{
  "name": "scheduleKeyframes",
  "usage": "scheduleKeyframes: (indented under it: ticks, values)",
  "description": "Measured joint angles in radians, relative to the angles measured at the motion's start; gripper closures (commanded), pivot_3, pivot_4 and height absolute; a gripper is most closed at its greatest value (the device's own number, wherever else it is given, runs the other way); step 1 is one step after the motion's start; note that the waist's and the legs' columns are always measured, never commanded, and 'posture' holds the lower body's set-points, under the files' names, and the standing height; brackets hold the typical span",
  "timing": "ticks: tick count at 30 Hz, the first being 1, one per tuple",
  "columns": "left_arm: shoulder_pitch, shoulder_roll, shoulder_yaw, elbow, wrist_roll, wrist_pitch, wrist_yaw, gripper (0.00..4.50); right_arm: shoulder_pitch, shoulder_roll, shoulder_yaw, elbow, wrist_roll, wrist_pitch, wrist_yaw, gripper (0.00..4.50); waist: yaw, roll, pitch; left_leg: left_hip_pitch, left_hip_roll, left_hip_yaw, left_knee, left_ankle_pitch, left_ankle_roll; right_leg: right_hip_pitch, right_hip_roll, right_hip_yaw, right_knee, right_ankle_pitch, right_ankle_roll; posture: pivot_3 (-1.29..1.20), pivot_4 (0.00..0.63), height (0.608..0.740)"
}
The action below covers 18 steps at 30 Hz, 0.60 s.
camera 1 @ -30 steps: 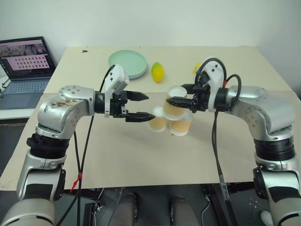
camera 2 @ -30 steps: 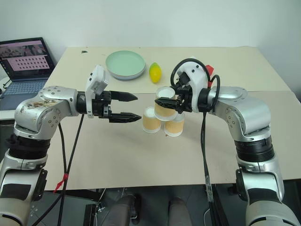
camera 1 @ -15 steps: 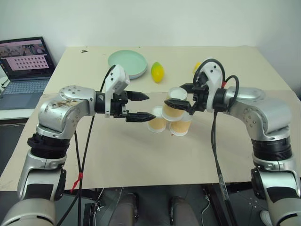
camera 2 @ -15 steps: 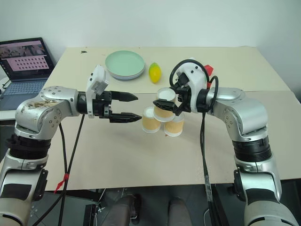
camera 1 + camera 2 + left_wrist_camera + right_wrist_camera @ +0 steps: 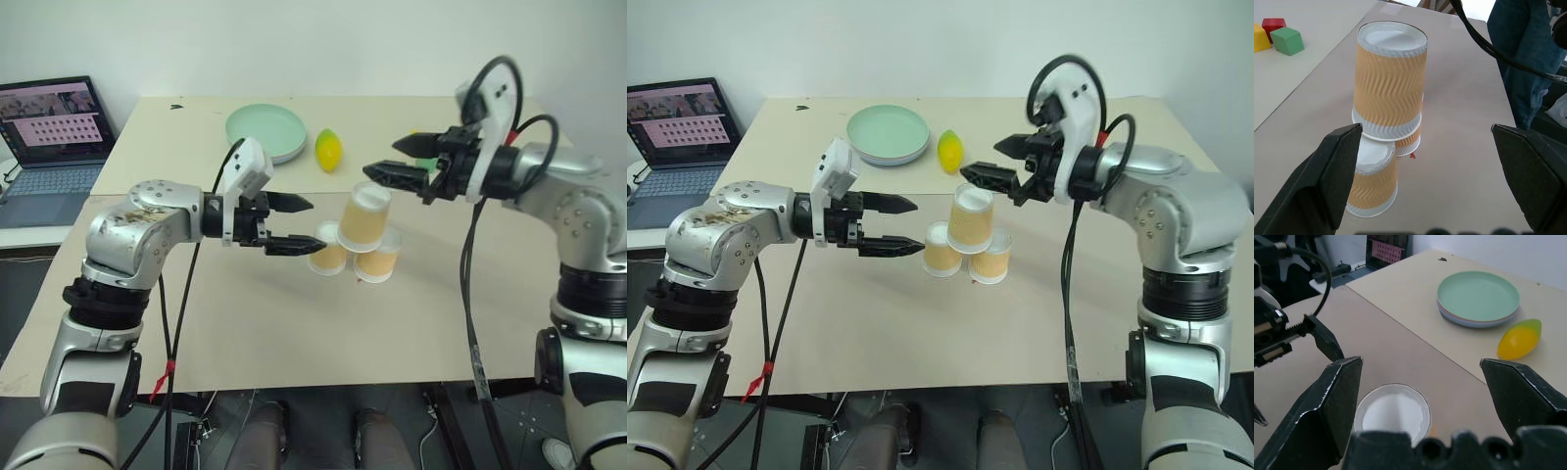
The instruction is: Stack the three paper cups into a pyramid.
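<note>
Standing on the desk (image 5: 823, 323), the three paper cups (image 5: 965, 240) already formed the pyramid: two base cups side by side, upside down, and the top cup (image 5: 361, 217) resting across their white bases, also inverted. The right gripper (image 5: 400, 162) hung above and just beside the top cup with its jaws released and empty. The left gripper (image 5: 299, 223) sat level near the left base cup (image 5: 1370, 182), jaws spread wide, holding nothing. By my reading the placing step was finished and only the pull-away remained. That next move called for both arms to draw clear without brushing the stack, since the top cup looked lightly balanced
</note>
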Motion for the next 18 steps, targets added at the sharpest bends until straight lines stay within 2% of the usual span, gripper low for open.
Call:
scheduleKeyframes:
  ticks: [5,9,11,13,15,18]
  values:
    - [-0.003,-0.003,-0.002,0.006,0.002,0.0,-0.004,0.0,0.003,-0.06,-0.035,-0.002,0.024,0.018,0.006,0.04,0.0,0.0,0.0,0.0,0.0,0.0,0.0,0.0,0.0,0.0,0.0,0.0,0.0,0.0,0.0,0.0,0.15,0.74]
    - [-0.006,0.011,-0.004,0.012,0.002,-0.001,-0.017,0.0,0.097,-0.203,-0.12,-0.023,0.052,0.019,0.074,0.04,0.011,0.0,0.0,-0.002,0.0,0.0,0.0,0.0,0.0,0.0,0.0,-0.001,-0.002,0.0,0.0,0.0,0.15,0.74]
    - [0.006,0.031,0.002,-0.007,-0.005,-0.001,-0.035,0.0,0.316,-0.31,-0.207,-0.096,0.053,-0.046,0.189,0.04,0.02,-0.002,-0.001,-0.004,0.0,0.0,0.0,-0.001,0.001,0.002,0.0,-0.004,-0.004,-0.001,0.001,0.0,0.15,0.74]
    - [0.041,0.067,0.038,-0.007,-0.019,0.01,-0.045,0.0,0.575,-0.348,-0.3,-0.138,0.057,-0.084,0.316,0.04,0.02,-0.002,-0.001,-0.004,0.001,0.001,0.0,-0.001,0.001,0.0,0.0,-0.001,-0.002,-0.001,0.001,0.0,0.15,0.74]
    - [0.059,0.055,0.062,-0.01,-0.038,0.013,-0.034,0.0,0.686,-0.344,-0.343,-0.158,0.055,-0.109,0.352,0.04,0.012,0.001,-0.001,-0.003,0.0,0.002,0.001,-0.001,0.001,-0.001,-0.001,0.001,-0.001,0.0,0.001,0.0,0.15,0.74]
    - [0.112,0.021,0.077,-0.019,-0.014,-0.044,0.028,0.0,0.864,-0.355,-0.359,-0.169,-0.087,-0.269,0.317,0.04,0.004,0.001,-0.001,0.007,0.001,0.002,0.001,-0.001,0.001,0.009,-0.001,0.0,-0.003,-0.001,0.001,0.0,0.15,0.74]
